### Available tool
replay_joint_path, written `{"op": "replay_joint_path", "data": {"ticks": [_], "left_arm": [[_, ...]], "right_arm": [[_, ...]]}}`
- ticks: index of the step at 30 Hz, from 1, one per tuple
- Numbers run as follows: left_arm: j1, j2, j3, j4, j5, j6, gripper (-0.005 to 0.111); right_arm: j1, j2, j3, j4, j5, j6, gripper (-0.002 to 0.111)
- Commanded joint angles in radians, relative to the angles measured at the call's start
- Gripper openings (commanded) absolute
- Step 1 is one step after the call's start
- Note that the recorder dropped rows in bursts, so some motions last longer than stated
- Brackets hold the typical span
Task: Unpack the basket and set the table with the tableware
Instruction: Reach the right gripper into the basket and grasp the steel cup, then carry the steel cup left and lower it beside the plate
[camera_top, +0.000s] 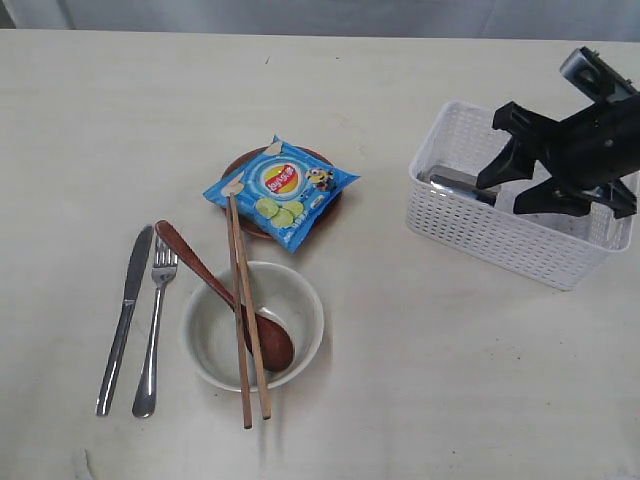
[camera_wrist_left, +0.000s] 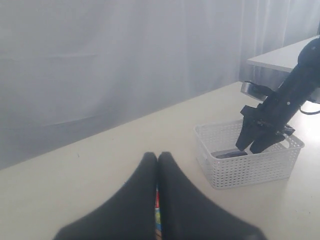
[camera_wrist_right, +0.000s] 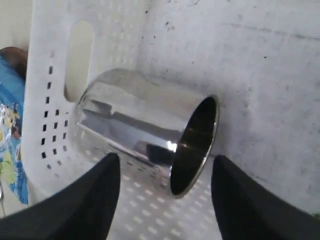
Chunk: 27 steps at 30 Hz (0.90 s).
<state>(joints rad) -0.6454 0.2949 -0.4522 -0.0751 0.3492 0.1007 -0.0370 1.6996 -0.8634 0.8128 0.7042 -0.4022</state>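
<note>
The white basket (camera_top: 500, 235) stands at the right of the table (camera_top: 430, 380). A steel cup (camera_wrist_right: 145, 130) lies on its side inside it. My right gripper (camera_top: 503, 197) reaches into the basket, open, with its fingers on either side of the cup's mouth and not touching it. On the left lie the knife (camera_top: 125, 318) and fork (camera_top: 155, 330). The white bowl (camera_top: 215, 345) holds the wooden spoon (camera_top: 215, 290), and two chopsticks (camera_top: 245, 320) rest across it. My left gripper (camera_wrist_left: 157, 156) is shut and empty, and is out of the exterior view.
A blue snack bag (camera_top: 282, 190) lies on the brown plate (camera_top: 240, 165) behind the bowl. In the left wrist view the basket (camera_wrist_left: 250, 167) and the right arm (camera_wrist_left: 280, 110) appear ahead, with a grey curtain beyond the table's far edge.
</note>
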Motion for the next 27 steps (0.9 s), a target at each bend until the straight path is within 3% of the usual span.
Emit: {"op": "replay_joint_path", "data": {"ticks": [1, 13, 15, 20, 27], "left_arm": [[0.004, -0.003, 0.004, -0.013, -0.006, -0.005, 0.0], [0.004, -0.003, 0.004, -0.013, -0.006, -0.005, 0.0], [0.004, -0.003, 0.004, -0.013, -0.006, -0.005, 0.0], [0.004, -0.003, 0.004, -0.013, -0.006, -0.005, 0.0], [0.004, -0.003, 0.004, -0.013, -0.004, -0.005, 0.0]], "right_arm": [[-0.008, 0.033, 0.004, 0.098, -0.028, -0.114, 0.053], [-0.008, 0.142, 0.004, 0.389, 0.036, -0.369, 0.051], [-0.008, 0.146, 0.004, 0.431, 0.046, -0.416, 0.044], [-0.008, 0.146, 0.004, 0.445, 0.031, -0.436, 0.003], [-0.008, 0.104, 0.004, 0.439, 0.037, -0.436, 0.0]]}}
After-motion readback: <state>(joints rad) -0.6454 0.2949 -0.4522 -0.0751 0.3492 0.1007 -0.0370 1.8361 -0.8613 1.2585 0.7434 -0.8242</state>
